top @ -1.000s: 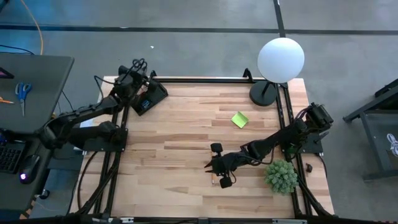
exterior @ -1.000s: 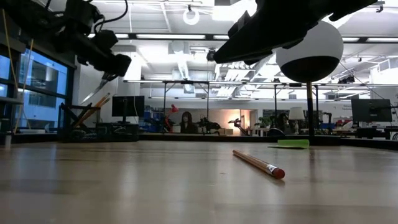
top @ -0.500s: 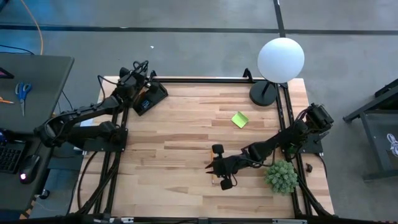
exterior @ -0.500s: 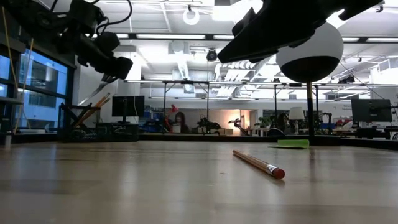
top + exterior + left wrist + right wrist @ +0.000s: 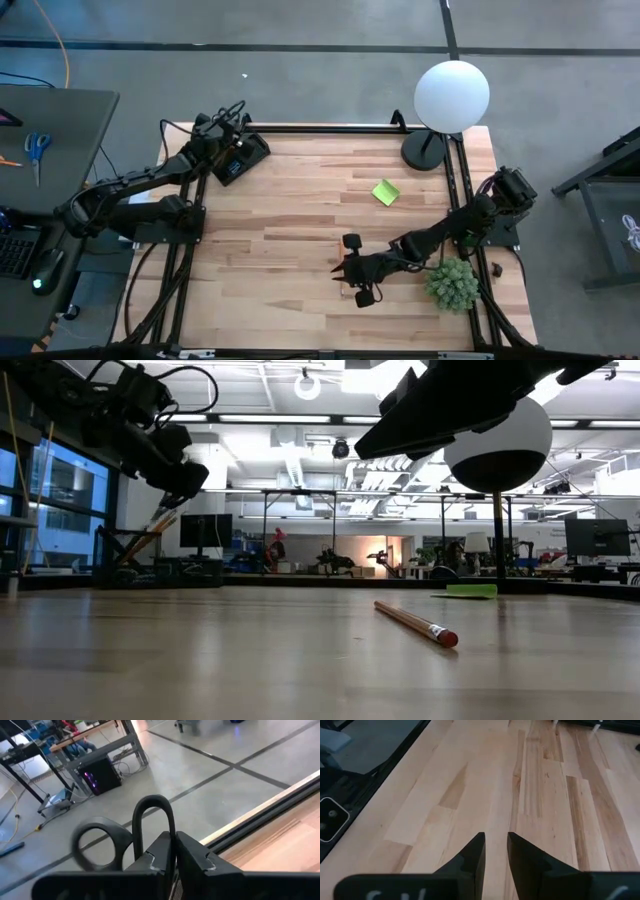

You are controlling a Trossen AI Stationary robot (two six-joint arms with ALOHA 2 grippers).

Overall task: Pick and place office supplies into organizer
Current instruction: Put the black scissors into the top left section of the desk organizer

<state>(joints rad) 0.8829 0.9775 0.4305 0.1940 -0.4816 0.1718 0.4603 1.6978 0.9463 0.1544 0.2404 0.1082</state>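
High view: left pincer [image 5: 222, 128] clamped on scissors [image 5: 122, 840] above organizer [image 5: 240, 158]; right pincer [image 5: 347, 278] slightly apart.

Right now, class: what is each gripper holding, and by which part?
The left gripper holds the black-handled scissors, pinched just below the finger loops. The right gripper holds nothing; its fingers stand slightly apart.
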